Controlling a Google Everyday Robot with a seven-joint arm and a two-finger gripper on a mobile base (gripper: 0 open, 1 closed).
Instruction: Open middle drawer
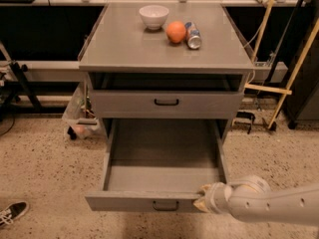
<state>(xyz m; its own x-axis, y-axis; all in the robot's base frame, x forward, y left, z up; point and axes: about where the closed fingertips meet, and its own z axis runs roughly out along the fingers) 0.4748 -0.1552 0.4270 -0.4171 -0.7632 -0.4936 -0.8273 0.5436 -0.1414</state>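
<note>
The middle drawer is seen pulled far out of the cabinet, its front hanging well forward of the drawer above, which is shut with its black handle untouched. The inside of the middle drawer is laid bare almost to the back, and nothing is seen lying in it. Its own small black handle sits at the middle of the front and is not held.

The gripper is found at the right end of that front, at the upper front corner, touching it or just beside it; contact cannot be settled from this view. Whether the gripper is spread or pressed together cannot be told either, as its tip is turned toward the drawer. The white arm reaches in from the lower right.

On the tabletop a white bowl, an orange and a can on its side are set close together toward the back, well apart from the work below.

The task is judged to be essentially done: the drawer is open. No further pulling seems called for. What is left, if anything, is for the gripper to be drawn clear of the front without the drawer being nudged back in.
</note>
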